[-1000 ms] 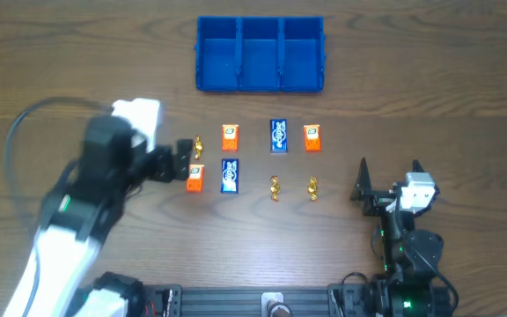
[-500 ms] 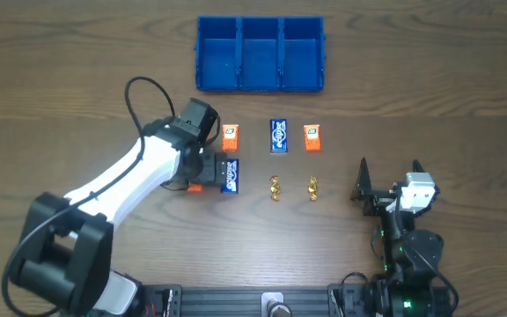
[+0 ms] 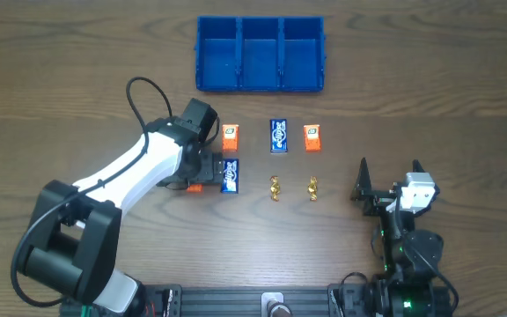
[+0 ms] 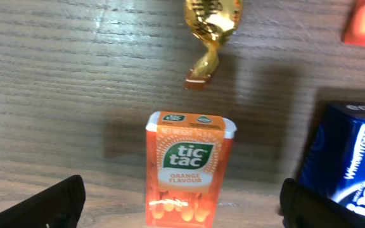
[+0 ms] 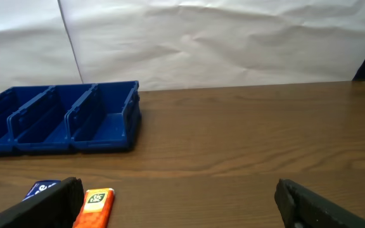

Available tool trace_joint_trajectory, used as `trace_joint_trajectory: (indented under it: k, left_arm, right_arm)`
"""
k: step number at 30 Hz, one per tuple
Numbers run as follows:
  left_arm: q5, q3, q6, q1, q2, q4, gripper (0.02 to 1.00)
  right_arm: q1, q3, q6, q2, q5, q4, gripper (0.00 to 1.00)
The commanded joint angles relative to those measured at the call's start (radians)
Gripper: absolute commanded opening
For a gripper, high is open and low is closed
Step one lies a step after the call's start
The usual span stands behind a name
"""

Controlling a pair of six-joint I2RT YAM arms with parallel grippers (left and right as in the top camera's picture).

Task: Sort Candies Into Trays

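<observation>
An orange candy box (image 4: 189, 168) lies flat on the wood between the open fingers of my left gripper (image 4: 185, 212). Beyond it lies a gold-wrapped candy (image 4: 211, 19), with a blue pack (image 4: 350, 158) to one side. In the top view the left gripper (image 3: 202, 172) is low over the left end of the candy rows and covers most of that orange box (image 3: 194, 186). A blue three-compartment tray (image 3: 260, 84) stands at the back. My right gripper (image 3: 387, 179) is open and holds nothing, right of the candies.
On the table lie further orange boxes (image 3: 230, 135) (image 3: 312, 136), blue packs (image 3: 278, 135) (image 3: 230, 176) and two gold candies (image 3: 275, 187) (image 3: 312, 186). The right wrist view shows the tray (image 5: 62, 120) and an orange box (image 5: 97, 202). Bare wood surrounds them.
My left arm has swung in and come down over the left end of the candy rows, now covering the gold candy there. In the last half second it barely shifted. The right arm kept still.
</observation>
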Motion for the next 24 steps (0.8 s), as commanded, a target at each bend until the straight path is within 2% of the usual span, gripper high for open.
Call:
trace_joint_trajectory:
  k: [1, 9, 20, 24]
  left_arm:
    - [-0.020, 0.012, -0.003, 0.020, 0.042, 0.006, 0.945]
    - [-0.013, 0.012, 0.027, 0.020, 0.081, 0.031, 0.809]
    - [-0.012, 0.012, 0.050, 0.020, 0.081, 0.034, 0.408]
    - [0.014, 0.013, 0.041, 0.020, 0.072, 0.042, 0.354]
  right_arm:
    - [-0.009, 0.000, -0.015, -0.005, -0.005, -0.008, 0.998]
    - [-0.009, 0.000, -0.015, -0.005, -0.005, -0.008, 0.996]
    - [-0.009, 0.000, -0.015, -0.005, -0.005, -0.008, 0.998]
    - [-0.009, 0.000, -0.015, -0.005, -0.005, -0.008, 0.998]
